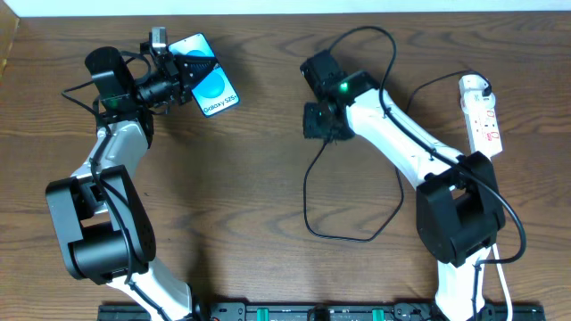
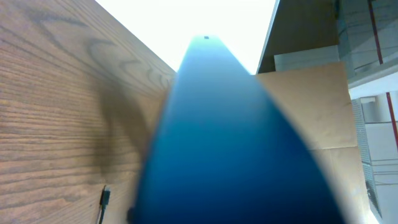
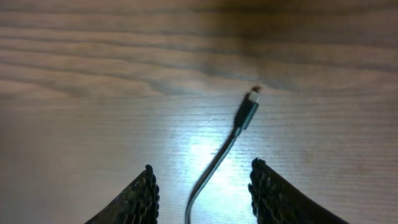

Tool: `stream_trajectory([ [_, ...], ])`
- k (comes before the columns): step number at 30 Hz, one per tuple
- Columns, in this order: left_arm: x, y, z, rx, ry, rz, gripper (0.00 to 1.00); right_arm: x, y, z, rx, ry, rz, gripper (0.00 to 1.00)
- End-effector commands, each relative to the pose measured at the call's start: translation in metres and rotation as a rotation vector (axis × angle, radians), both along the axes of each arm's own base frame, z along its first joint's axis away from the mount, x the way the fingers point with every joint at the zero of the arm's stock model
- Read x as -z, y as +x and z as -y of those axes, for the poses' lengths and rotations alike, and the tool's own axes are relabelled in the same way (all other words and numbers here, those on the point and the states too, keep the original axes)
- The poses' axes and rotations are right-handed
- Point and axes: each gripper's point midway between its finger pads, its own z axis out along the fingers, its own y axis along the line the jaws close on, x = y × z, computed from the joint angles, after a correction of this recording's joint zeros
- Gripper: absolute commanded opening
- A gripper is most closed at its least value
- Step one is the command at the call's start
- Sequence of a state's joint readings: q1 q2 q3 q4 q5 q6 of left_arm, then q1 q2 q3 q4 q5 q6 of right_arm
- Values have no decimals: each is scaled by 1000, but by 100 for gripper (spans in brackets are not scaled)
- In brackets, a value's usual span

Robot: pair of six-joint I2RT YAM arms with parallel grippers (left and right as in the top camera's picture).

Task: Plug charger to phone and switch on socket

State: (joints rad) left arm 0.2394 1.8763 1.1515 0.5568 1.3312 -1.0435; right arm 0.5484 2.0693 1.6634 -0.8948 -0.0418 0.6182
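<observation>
**Item 1: phone** (image 1: 212,82). Held off the tabletop (image 1: 241,192) near its far left corner, screen facing up. In the left wrist view it shows as a blue blur (image 2: 230,137) up the middle of the frame. The left gripper (image 1: 181,78) is pressed together on the phone's edge.

**Item 2: charger** (image 1: 306,201). It loops across the middle of the tabletop. Its plug tip (image 3: 249,107) lies loose and flat on the wood. The right gripper (image 3: 202,165) has its fingers (image 3: 142,196) spread to either side of the lead, pinching nothing.

**Item 3: socket** (image 1: 483,111). Lies along the right edge, toward the far corner. The white adapter head appears seated at its far end, but it is too small to confirm.

**Hazards:**
- A grip taken too far behind the plug tip would let the tip droop and miss the port.
- The thin lead may slip between the pads.
- The edge-held phone may twist under insertion force.
</observation>
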Motion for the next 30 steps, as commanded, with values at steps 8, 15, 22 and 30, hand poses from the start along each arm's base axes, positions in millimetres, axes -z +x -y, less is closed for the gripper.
stream_trajectory([
  [8, -7, 1, 1, 11, 4, 26, 7, 40, -7, 11, 116, -24, -14, 46],
  [15, -7, 0, 1, 11, 4, 23, 7, 64, -9, 8, 114, -25, -56, 45],
  [22, -7, 0, 1, 11, 3, 23, 7, 67, -9, 8, 150, -22, -66, 44],
  [30, -7, -1, 1, 19, 2, 23, 7, 92, -11, 9, 179, -39, -100, 36],
])
